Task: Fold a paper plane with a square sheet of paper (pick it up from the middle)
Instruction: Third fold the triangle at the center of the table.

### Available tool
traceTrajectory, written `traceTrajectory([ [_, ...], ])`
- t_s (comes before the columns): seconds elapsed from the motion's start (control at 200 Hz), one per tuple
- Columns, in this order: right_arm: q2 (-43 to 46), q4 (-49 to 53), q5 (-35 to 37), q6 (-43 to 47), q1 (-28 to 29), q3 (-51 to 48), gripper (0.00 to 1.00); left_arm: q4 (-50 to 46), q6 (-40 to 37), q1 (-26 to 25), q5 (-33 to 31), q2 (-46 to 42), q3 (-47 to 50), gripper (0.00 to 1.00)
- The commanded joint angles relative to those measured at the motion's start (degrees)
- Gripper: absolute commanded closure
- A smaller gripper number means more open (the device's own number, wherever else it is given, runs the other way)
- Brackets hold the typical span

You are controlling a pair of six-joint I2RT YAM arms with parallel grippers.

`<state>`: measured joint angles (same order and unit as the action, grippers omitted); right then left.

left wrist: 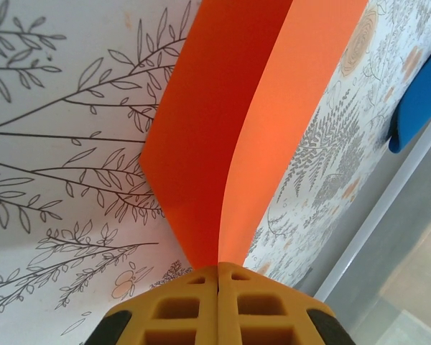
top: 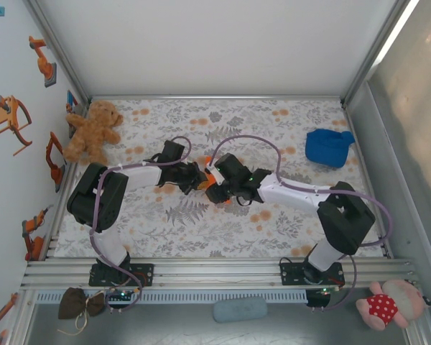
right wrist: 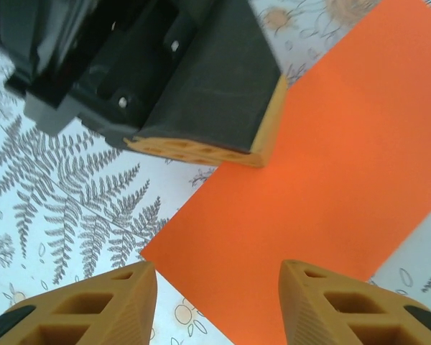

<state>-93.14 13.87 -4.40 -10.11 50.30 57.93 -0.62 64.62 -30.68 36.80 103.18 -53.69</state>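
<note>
The square sheet of paper point(left wrist: 223, 129) is pinched at one edge by the left gripper point(left wrist: 218, 277), whose yellow fingers point(left wrist: 179, 309) are pressed together on it. From that pinch the bright orange sheet is seen to fan out in two faces, a darker one on the left and a lighter one on the right, joined along a soft bend.

The right gripper point(right wrist: 219, 287) is held just beside the sheet with its jaws spread wide, and the orange paper is seen through the gap between them.

From above, both grippers are seen meeting near the middle of the leaf-and-flower printed table cover point(top: 201, 230) — the paper is held there between them. A teddy bear point(top: 93, 133) is set at the far left corner and a blue cloth lump point(top: 329, 147) at the far right. Stickers point(top: 14, 118) picturing orange robot arms are fixed to the left wall.
</note>
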Motion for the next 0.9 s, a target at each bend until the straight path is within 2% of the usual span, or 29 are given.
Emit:
traceTrajectory([
  [0.0,-2.15,-0.71,1.63,3.25,1.43,2.24,0.51,-1.16,1.46,-0.12,1.17,1.32,-1.46,1.00],
  [0.16,-4.12,-1.03,1.91,3.76,1.86,3.05,0.48,-1.06,1.56,-0.17,1.17,1.28,-1.36,1.00],
  [0.331,-4.48,-1.56,6.77,3.61,1.83,2.77,0.49,-1.00,1.65,-0.12,1.25,1.28,-1.16,0.99],
  [0.441,-3.07,-2.56,9.12,3.67,1.84,2.04,0.54,-1.22,1.56,-0.09,1.23,1.17,-1.13,0.98],
  [0.576,-2.35,-2.90,9.75,3.76,1.82,1.65,0.66,-1.03,1.64,-0.14,1.20,1.15,-1.06,0.97],
  [0.791,-3.36,-1.44,8.22,5.15,1.82,2.10,0.80,-1.16,1.85,-0.01,1.24,0.87,-0.98,0.93],
  [0.896,-3.19,-1.22,7.28,5.25,1.77,2.02,0.89,-1.76,1.49,0.47,1.00,-0.11,-0.58,0.88],
])
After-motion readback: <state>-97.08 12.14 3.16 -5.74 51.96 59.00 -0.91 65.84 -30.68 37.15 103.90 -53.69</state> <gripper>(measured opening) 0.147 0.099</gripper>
